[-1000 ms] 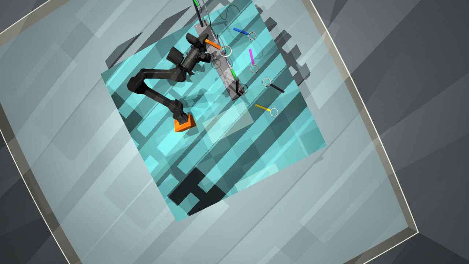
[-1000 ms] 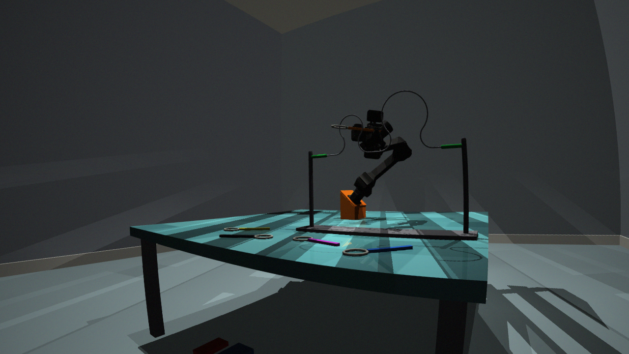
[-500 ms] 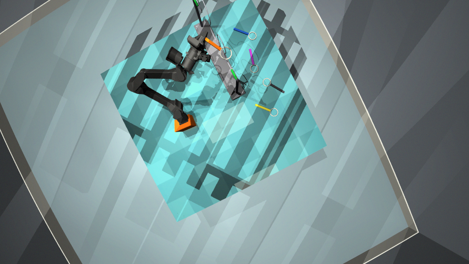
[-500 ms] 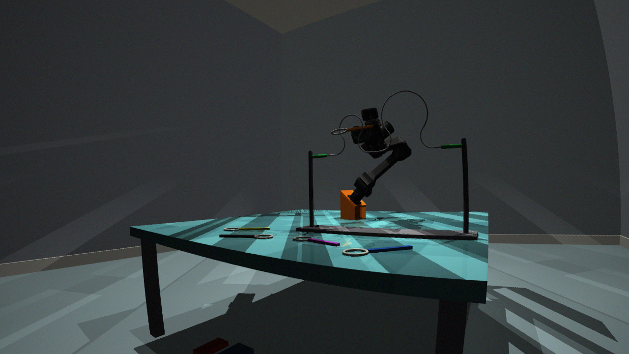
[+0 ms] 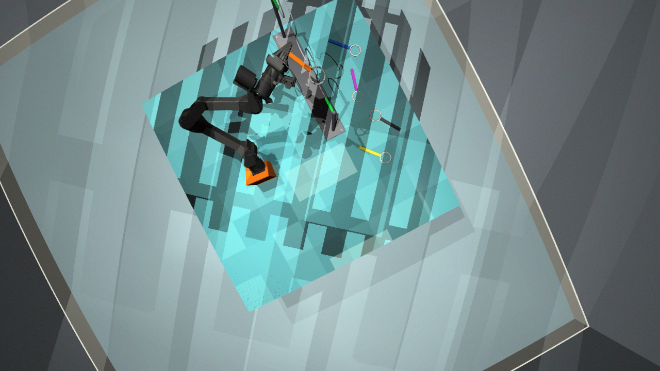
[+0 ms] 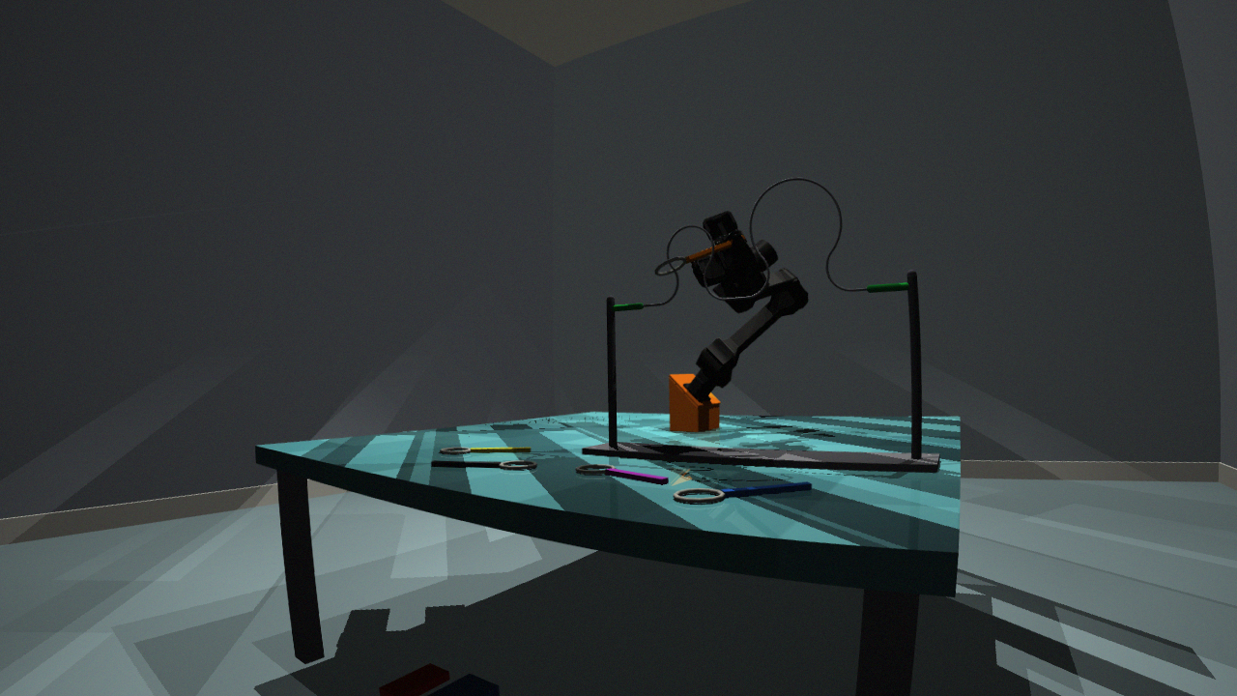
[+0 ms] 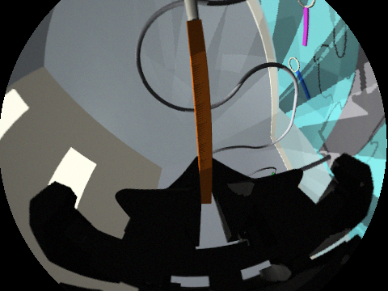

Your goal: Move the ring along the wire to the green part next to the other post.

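Pinching the orange handle [image 5: 299, 62] [image 6: 708, 251] [image 7: 203, 105], the fingers hold the ring [image 5: 324, 76] [image 6: 659, 270] above the bench [image 5: 392, 203] [image 6: 553, 502], at the wire's [image 6: 676, 278] [image 7: 138, 52] smaller loop. The wrist view crops the ring; whether the wire threads it is unclear.

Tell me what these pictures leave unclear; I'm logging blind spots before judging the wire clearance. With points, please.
- Steel-coloured ring [image 5: 324, 76] [image 6: 658, 269] on the orange handle [image 5: 299, 61] [image 6: 708, 251] [image 7: 202, 101]: mostly cut off by the wrist view's top edge.
- Whether that ring touches the thin grey wire [image 6: 841, 226] [image 7: 138, 56]: too small in the exterior view.
- Black gripper's [image 7: 206, 194] fingertips: lost in dark shapes, exterior view.
- Far black post's [image 5: 279, 22] top: cut off by the top view's upper edge.
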